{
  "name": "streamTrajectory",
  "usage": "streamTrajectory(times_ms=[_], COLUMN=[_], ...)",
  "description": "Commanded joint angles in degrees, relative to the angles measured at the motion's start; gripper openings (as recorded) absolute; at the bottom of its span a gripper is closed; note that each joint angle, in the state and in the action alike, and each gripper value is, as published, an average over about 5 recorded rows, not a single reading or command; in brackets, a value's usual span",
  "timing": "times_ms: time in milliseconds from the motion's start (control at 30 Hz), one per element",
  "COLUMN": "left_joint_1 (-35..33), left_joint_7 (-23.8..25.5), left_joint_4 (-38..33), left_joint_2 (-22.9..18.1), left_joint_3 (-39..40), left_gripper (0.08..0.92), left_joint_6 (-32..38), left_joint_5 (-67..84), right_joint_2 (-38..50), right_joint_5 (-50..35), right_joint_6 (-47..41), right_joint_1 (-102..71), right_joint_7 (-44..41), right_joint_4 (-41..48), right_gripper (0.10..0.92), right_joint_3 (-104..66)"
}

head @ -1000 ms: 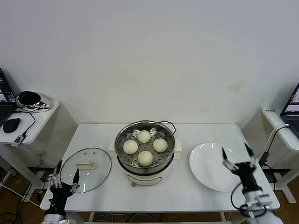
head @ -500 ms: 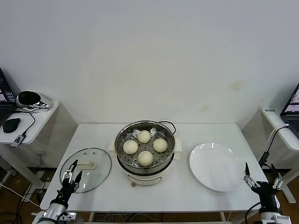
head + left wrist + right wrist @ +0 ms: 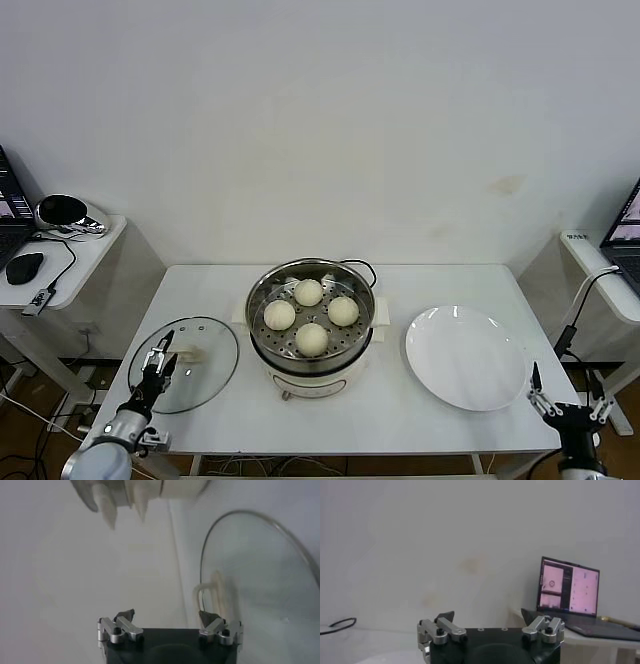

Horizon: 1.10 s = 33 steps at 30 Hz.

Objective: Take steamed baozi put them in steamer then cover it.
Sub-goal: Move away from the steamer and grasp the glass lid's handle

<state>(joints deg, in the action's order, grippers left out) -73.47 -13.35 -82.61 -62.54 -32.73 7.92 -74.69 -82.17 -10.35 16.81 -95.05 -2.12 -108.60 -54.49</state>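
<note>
Four steamed baozi (image 3: 311, 316) are sitting on the perforated tray inside the steamer (image 3: 311, 335), which is standing at the middle of the white table (image 3: 400, 400) with its top uncovered. The cover (image 3: 184, 363) is lying flat on the table well to the steamer's left, its white handle (image 3: 188, 353) facing up. The left gripper (image 3: 158, 360) is hovering over the near part of the cover, just beside that handle, its fingers spread apart and grasping nothing; the left wrist view is showing the lid's metal rim (image 3: 235, 517) and the handle (image 3: 212, 592) just ahead of the released fingertips (image 3: 206, 616). The right gripper (image 3: 567, 397) is held high by the table's near right corner, near the white plate (image 3: 465, 357), its fingers also released and empty. In the right wrist view an open laptop (image 3: 568, 596) is sitting on a side desk.
</note>
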Motion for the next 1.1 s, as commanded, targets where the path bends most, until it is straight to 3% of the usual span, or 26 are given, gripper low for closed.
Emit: streamTrajectory(times_ms=[33, 600, 1100], left_joint_1=[5.1, 8.4, 9.7], left_joint_7=[0.1, -0.3, -2.4], left_joint_4=[5.9, 9.2, 13.7], left_joint_2=[0.2, -0.6, -1.2], left_joint_3=[1.5, 2.1, 2.1], left_gripper=[0.823, 0.792, 0.368], left_joint_6=[0.1, 0.5, 2.4], left_joint_5=[-2.1, -2.2, 0.0], right_joint_2=[-0.5, -0.6, -0.7], right_joint_5=[0.0, 0.6, 1.0], right_joint_6=[0.1, 0.2, 0.2], right_joint_1=[-0.6, -0.5, -0.5], right_joint_7=[0.1, -0.3, -0.5], right_joint_4=[0.3, 1.0, 1.0], right_gripper=[0.823, 0.823, 0.823], right_joint_3=[-0.5, 1.3, 1.5])
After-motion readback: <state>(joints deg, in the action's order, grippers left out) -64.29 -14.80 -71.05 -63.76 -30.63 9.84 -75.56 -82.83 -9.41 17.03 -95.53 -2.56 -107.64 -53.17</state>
